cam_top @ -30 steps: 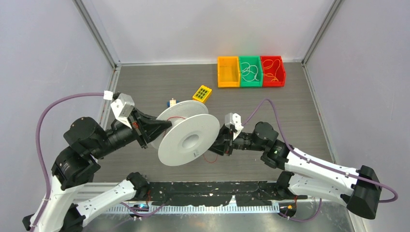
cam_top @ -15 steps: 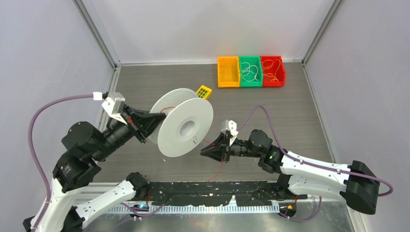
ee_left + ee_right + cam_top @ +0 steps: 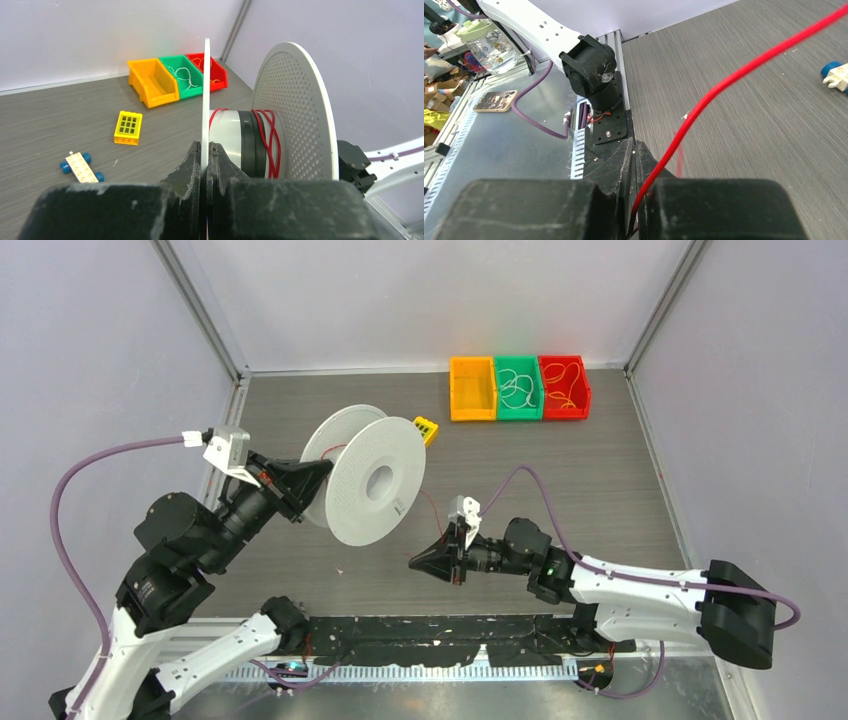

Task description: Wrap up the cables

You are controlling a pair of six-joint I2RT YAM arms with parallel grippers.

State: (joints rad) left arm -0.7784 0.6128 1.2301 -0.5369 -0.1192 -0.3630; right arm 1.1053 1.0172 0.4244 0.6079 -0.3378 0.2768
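My left gripper (image 3: 318, 472) is shut on the rim of one flange of a white spool (image 3: 372, 492) and holds it in the air, tilted, above the left middle of the table. In the left wrist view the thin flange sits between my fingers (image 3: 192, 160), and the red cable (image 3: 265, 135) is wound a few turns on the hub. The cable (image 3: 434, 518) runs from the spool down to my right gripper (image 3: 418, 562), which is shut on it low over the table near the front. In the right wrist view the cable (image 3: 734, 77) leaves the shut jaws up to the right.
Orange (image 3: 472, 388), green (image 3: 518, 387) and red (image 3: 564, 386) bins stand at the back right; the green and red ones hold thin wires. A yellow brick (image 3: 427, 428) lies behind the spool. A small white piece with blue wheels (image 3: 81, 167) lies on the table.
My left gripper has carried the spool left and back, turning it. My right gripper has moved down and closed on the cable.
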